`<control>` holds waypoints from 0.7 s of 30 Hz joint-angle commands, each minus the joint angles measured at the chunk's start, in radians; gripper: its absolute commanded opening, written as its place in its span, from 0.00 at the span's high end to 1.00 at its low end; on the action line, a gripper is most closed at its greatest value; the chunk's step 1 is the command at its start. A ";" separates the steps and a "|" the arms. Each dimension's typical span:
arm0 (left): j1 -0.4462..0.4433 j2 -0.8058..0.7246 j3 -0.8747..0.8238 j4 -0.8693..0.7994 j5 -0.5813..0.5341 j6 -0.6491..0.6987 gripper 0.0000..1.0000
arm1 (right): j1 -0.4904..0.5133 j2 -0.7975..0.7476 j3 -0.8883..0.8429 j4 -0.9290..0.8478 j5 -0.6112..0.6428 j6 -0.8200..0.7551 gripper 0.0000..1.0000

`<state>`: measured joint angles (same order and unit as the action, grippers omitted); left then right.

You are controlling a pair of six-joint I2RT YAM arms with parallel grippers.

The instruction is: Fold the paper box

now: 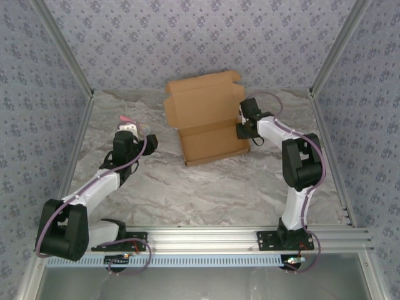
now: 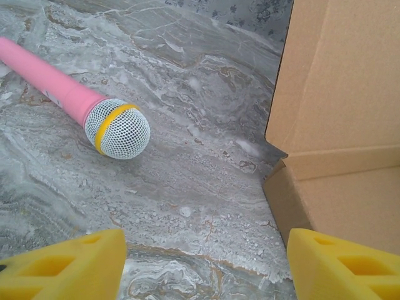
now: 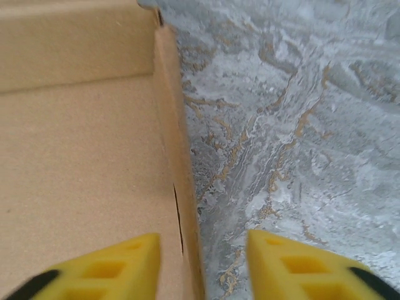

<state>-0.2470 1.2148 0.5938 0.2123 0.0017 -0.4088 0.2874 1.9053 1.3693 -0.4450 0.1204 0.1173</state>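
Marbled grey table point(image 1: 219, 187), top view: paper box point(image 1: 209, 119) sits centre-back, lid open; right gripper point(image 1: 242, 124) at its right wall; left gripper point(image 1: 134, 129) beside pink microphone point(image 1: 127, 120) | left wrist: fingers point(image 2: 69, 265) spread wide, nothing between them | right wrist: fingers point(image 3: 119, 265) parted, astride the box's side wall.

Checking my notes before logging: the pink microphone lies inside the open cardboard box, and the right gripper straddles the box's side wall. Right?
Not quite. The pink microphone lies on the table beside the paper box, not inside it; the left wrist view shows this. The right gripper does straddle the box's side wall.
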 commanded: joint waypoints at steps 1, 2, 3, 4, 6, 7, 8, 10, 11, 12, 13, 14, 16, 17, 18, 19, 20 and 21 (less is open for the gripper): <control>0.031 0.030 0.064 -0.026 -0.022 0.009 0.29 | 0.000 -0.080 -0.016 0.003 0.008 0.005 0.45; 0.047 0.047 0.082 -0.033 -0.022 0.006 0.28 | 0.004 -0.100 -0.026 0.012 0.008 0.007 0.41; 0.065 0.065 0.101 -0.043 -0.018 0.001 0.27 | 0.010 -0.115 -0.036 0.021 0.008 0.009 0.39; 0.087 0.089 0.125 -0.062 -0.010 -0.004 0.26 | 0.016 -0.139 -0.051 0.033 0.007 0.013 0.38; 0.132 0.143 0.169 -0.077 0.015 -0.019 0.25 | 0.031 -0.183 -0.085 0.060 0.007 0.021 0.37; 0.157 0.177 0.193 -0.087 0.038 -0.031 0.25 | 0.041 -0.207 -0.103 0.074 0.006 0.027 0.36; 0.184 0.209 0.219 -0.096 0.065 -0.041 0.24 | 0.051 -0.230 -0.120 0.084 0.006 0.033 0.35; 0.229 0.271 0.275 -0.130 0.119 -0.056 0.24 | 0.071 -0.270 -0.155 0.108 0.007 0.045 0.33; 0.246 0.300 0.308 -0.149 0.134 -0.055 0.24 | 0.083 -0.293 -0.168 0.121 0.006 0.048 0.32; 0.258 0.323 0.338 -0.171 0.143 -0.046 0.24 | 0.093 -0.307 -0.192 0.131 0.007 0.053 0.32; 0.269 0.349 0.378 -0.205 0.151 -0.033 0.24 | 0.105 -0.323 -0.214 0.141 0.005 0.054 0.31; 0.277 0.377 0.423 -0.240 0.159 -0.015 0.24 | 0.120 -0.334 -0.223 0.150 0.004 0.055 0.31; 0.288 0.431 0.501 -0.292 0.169 0.007 0.23 | 0.143 -0.346 -0.235 0.158 0.008 0.055 0.30; 0.294 0.464 0.543 -0.311 0.173 0.016 0.23 | 0.154 -0.350 -0.238 0.164 0.008 0.056 0.30; 0.297 0.495 0.580 -0.330 0.178 0.026 0.23 | 0.161 -0.351 -0.241 0.169 0.006 0.055 0.29; 0.301 0.535 0.633 -0.360 0.184 0.037 0.23 | 0.168 -0.352 -0.244 0.176 0.003 0.056 0.29; 0.304 0.579 0.686 -0.393 0.189 0.047 0.23 | 0.174 -0.351 -0.247 0.183 -0.004 0.056 0.29; 0.306 0.613 0.730 -0.416 0.196 0.053 0.23 | 0.179 -0.349 -0.248 0.187 -0.010 0.056 0.29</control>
<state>0.0479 1.7596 1.2182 -0.0895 0.1516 -0.4007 0.4580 1.5757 1.1313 -0.2890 0.1162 0.1532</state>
